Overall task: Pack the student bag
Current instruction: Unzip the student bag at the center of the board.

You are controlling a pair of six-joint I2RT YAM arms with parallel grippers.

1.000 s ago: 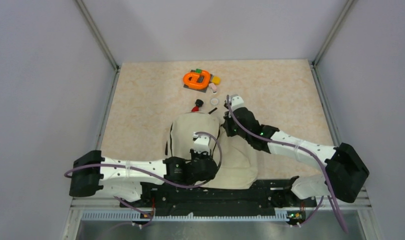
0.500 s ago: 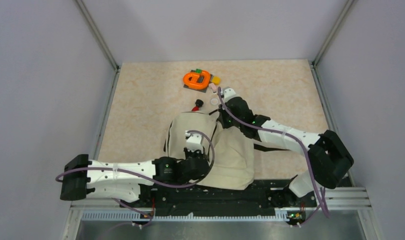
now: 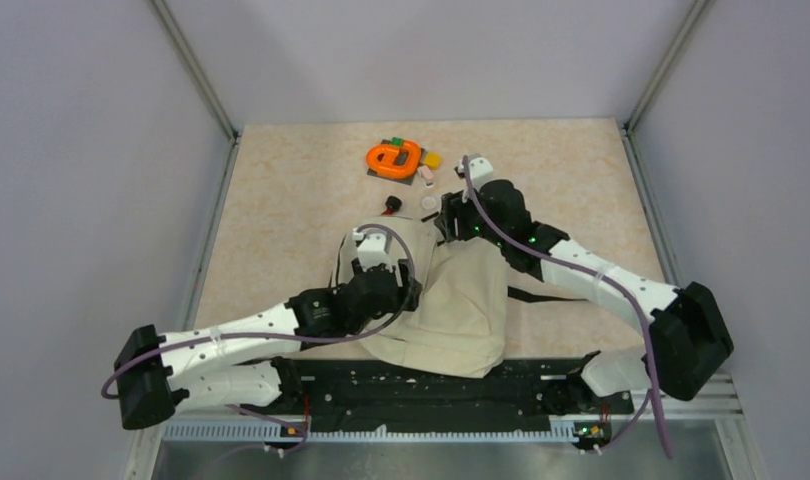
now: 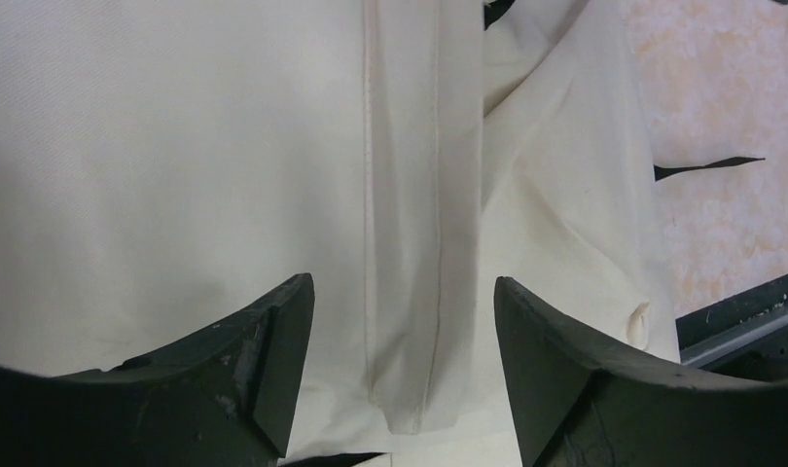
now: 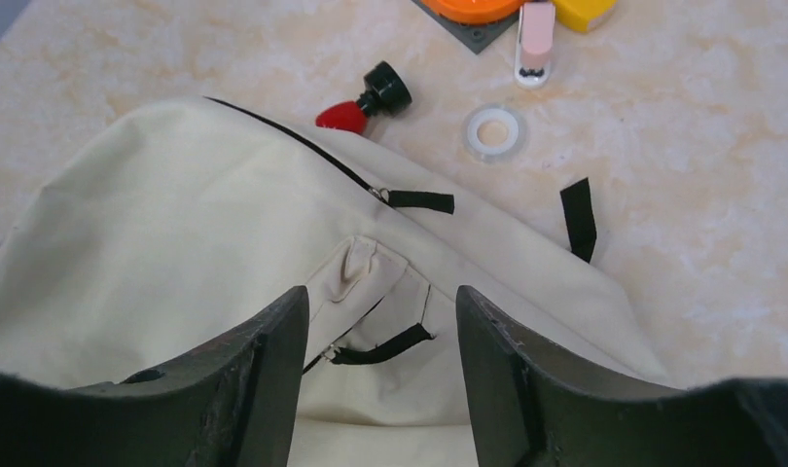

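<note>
Beige marbled counter [image 3: 581, 180] between grey walls carries the student bag [image 3: 469, 300] at the middle of the near edge. Its long axis runs near to far, with the zipped top toward the far edge. The right wrist view alone makes out the zipper [image 5: 293, 141], seemingly shut, so the bag's inside is hidden. The left wrist view alone shows a stitched band [image 4: 405, 195]. The left pincer [image 4: 402, 292] and right pincer [image 5: 380, 297] both gape over the fabric, gripping nothing.

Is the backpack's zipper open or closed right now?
Shut, as far as visible: on the student bag the zipper is a thin closed line ending at its black pull.
</note>
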